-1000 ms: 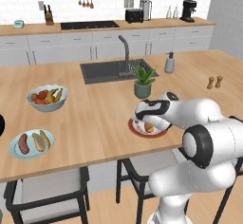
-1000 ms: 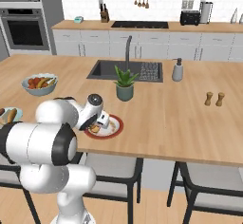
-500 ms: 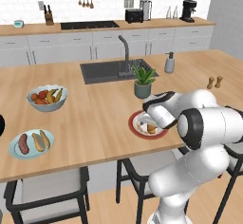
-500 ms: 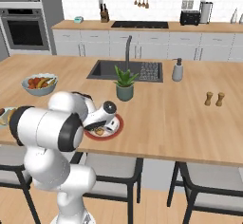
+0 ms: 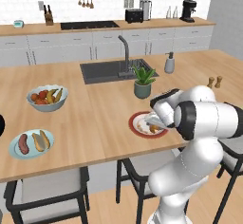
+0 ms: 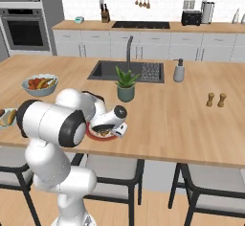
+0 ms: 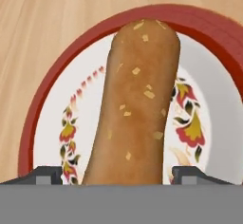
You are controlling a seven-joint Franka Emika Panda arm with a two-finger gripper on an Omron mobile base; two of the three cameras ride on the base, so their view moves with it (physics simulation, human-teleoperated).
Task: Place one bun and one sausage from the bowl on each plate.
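- Left base view: the tool (image 5: 155, 121) has dropped lower over the red-rimmed plate (image 5: 137, 129) on the counter (image 5: 99, 123); the blue plate (image 5: 14, 152) already carries its pair.
- Right base view: the arm now hunches over that plate.
- Hand view: the bun (image 7: 135, 99) lies on the plate between wide-spread fingertips (image 7: 47, 174), apparently just released.

Base cameras behind arm (sharing the counter (image 5: 95, 118)), hand camera close above plate (image 7: 47, 104)

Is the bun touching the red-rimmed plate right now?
Touching. In the hand view the bun lies flat across the red-rimmed plate, with no gap beneath it.
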